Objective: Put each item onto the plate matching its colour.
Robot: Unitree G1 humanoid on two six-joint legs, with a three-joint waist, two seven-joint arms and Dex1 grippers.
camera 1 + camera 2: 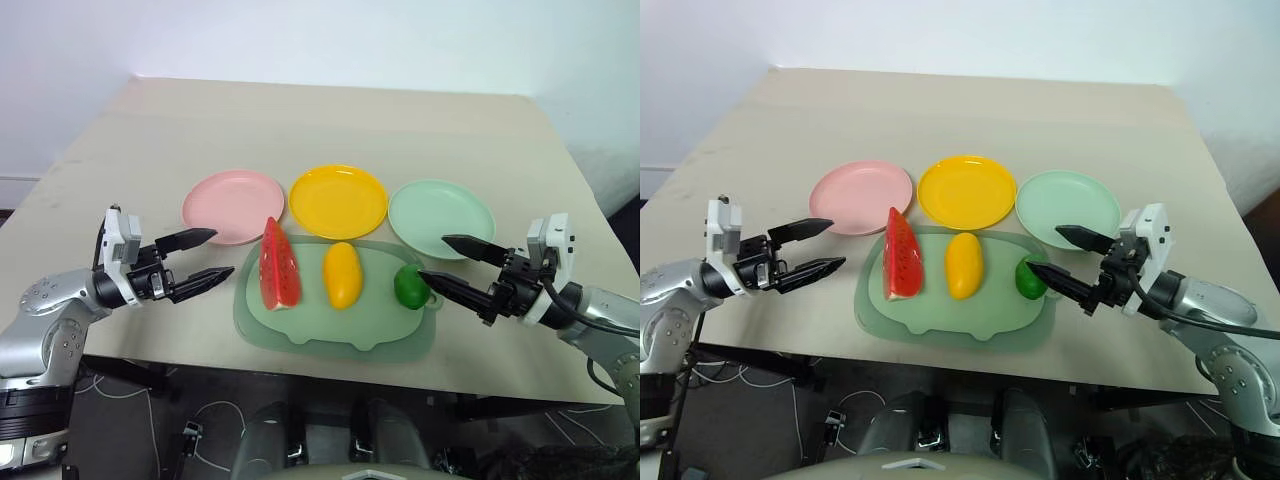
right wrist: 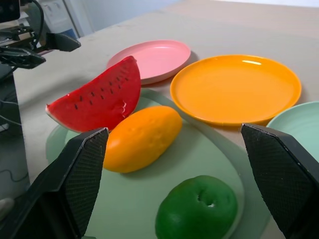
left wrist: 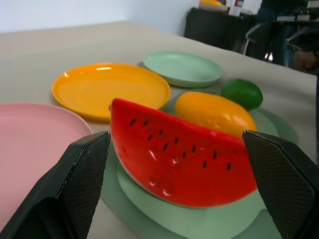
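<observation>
A red watermelon wedge (image 1: 280, 267), a yellow mango (image 1: 342, 274) and a small green fruit (image 1: 410, 286) lie side by side on a pale green mat (image 1: 335, 325). Behind the mat stand a pink plate (image 1: 233, 206), a yellow plate (image 1: 338, 200) and a mint green plate (image 1: 441, 218), all bare. My left gripper (image 1: 205, 257) hovers open to the left of the wedge, pointing at it, nothing between its fingers (image 3: 75, 184). To the right of the green fruit my right gripper (image 1: 447, 262) is open and holds nothing, aimed toward it.
The beige table (image 1: 330, 120) stretches far behind the plates. Its front edge runs just below the mat. A white wall stands behind the table.
</observation>
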